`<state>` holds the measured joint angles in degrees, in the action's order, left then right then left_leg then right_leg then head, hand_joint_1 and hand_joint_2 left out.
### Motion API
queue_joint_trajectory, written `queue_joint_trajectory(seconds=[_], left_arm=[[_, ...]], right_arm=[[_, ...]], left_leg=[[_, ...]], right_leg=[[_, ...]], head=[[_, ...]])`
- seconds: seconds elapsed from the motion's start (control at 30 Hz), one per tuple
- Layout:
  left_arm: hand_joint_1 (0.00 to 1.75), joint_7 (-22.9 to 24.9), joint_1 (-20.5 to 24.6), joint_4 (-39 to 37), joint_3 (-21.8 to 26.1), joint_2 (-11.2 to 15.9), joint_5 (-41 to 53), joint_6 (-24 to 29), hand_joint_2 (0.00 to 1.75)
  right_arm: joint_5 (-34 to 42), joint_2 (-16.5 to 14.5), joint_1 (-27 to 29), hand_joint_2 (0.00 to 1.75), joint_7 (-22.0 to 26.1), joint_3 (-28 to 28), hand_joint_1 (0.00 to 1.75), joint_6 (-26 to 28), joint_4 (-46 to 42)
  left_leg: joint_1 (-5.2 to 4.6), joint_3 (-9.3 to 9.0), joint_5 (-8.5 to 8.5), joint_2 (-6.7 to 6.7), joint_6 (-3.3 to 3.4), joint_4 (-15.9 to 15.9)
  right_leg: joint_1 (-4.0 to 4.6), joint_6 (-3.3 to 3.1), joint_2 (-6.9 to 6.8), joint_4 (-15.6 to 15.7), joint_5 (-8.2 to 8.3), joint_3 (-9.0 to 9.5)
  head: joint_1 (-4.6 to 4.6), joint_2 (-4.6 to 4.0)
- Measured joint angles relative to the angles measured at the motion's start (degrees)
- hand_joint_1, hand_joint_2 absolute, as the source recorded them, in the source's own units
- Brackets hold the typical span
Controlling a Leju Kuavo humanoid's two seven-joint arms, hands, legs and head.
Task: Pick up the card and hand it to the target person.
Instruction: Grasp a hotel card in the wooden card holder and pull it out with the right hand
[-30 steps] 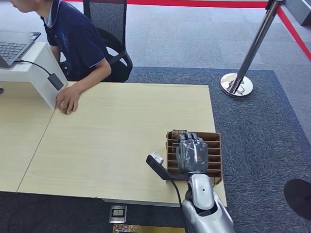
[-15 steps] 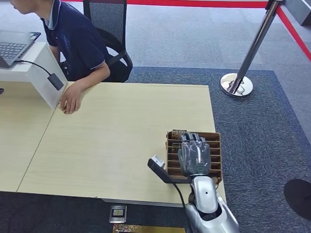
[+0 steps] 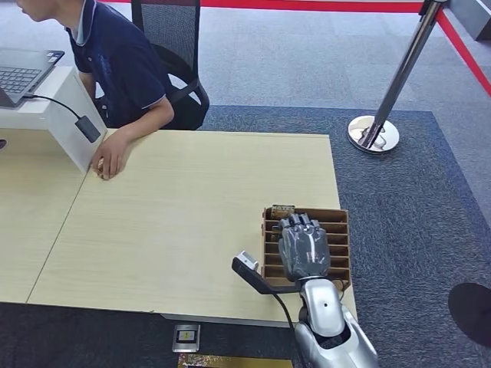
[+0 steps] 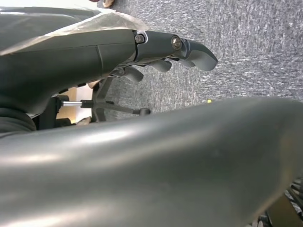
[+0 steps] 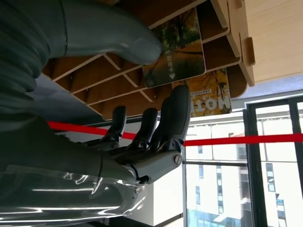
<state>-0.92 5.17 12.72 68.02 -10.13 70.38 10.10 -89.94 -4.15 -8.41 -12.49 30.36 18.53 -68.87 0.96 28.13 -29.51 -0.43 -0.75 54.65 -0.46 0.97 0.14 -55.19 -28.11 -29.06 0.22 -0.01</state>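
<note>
A brown slotted wooden card rack [image 3: 338,230] stands at the table's near right corner. A card [image 3: 282,208] stands up at its far end. My right hand [image 3: 304,247] hovers palm-down over the rack. In the right wrist view the thumb tip touches a card with an autumn-tree picture [image 5: 182,56] standing in a slot. The dark fingers [image 5: 176,111] curl on the other side, close to a second yellow card [image 5: 210,94], and a gap is left between thumb and fingers. The person [image 3: 116,61] sits at the far left, one hand [image 3: 110,157] on the table. My left hand [image 4: 171,47] hangs over carpet and holds nothing.
The light wooden table [image 3: 191,207] stretches left of the rack. A laptop [image 3: 23,73] sits on a white stand [image 3: 64,115] at the far left. A black office chair [image 3: 173,46] is behind the person. A chrome stanchion base [image 3: 374,134] with a red rope stands on the carpet at the right.
My right hand has shifted slightly to the right and settled a little lower over the rack. The person's hand has stayed by the white stand.
</note>
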Motion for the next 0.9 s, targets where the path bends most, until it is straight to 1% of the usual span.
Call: queue_joint_trajectory(seconds=[0.07,0.47,0.63,0.9], left_arm=[[0.0,0.0,0.0,0.0,0.0,0.0,0.0,0.0,0.0],[0.0,0.0,0.0,0.0,0.0,0.0,0.0,0.0,0.0],[0.0,0.0,0.0,0.0,0.0,0.0,0.0,0.0,0.0],[0.0,-0.1,0.0,0.0,0.0,0.1,0.1,0.0,0.0]], right_arm=[[0.0,0.0,-0.1,1.75,0.0,-0.1,0.8,0.0,0.4],[0.0,-0.6,-1.7,1.75,0.6,-0.9,0.82,1.4,3.2],[0.0,-0.8,-2.6,1.75,1.1,-1.1,0.79,2.0,4.3],[0.1,-1.1,-3.5,1.75,1.6,-1.5,0.82,2.1,5.8]], left_leg=[[0.0,0.0,0.0,0.0,0.0,0.0],[0.0,0.0,0.0,0.0,0.0,0.0],[0.0,0.0,0.0,0.0,0.0,0.0],[0.0,0.0,0.0,0.0,0.0,0.0]], right_leg=[[0.0,0.0,0.0,0.0,0.0,0.0],[0.0,0.0,0.0,0.0,0.0,0.0],[0.0,0.0,0.0,0.0,0.0,0.0],[0.0,0.0,0.0,0.0,0.0,0.0]], head=[[0.0,0.0],[0.0,-0.01],[-0.01,0.0],[-0.01,0.0]])
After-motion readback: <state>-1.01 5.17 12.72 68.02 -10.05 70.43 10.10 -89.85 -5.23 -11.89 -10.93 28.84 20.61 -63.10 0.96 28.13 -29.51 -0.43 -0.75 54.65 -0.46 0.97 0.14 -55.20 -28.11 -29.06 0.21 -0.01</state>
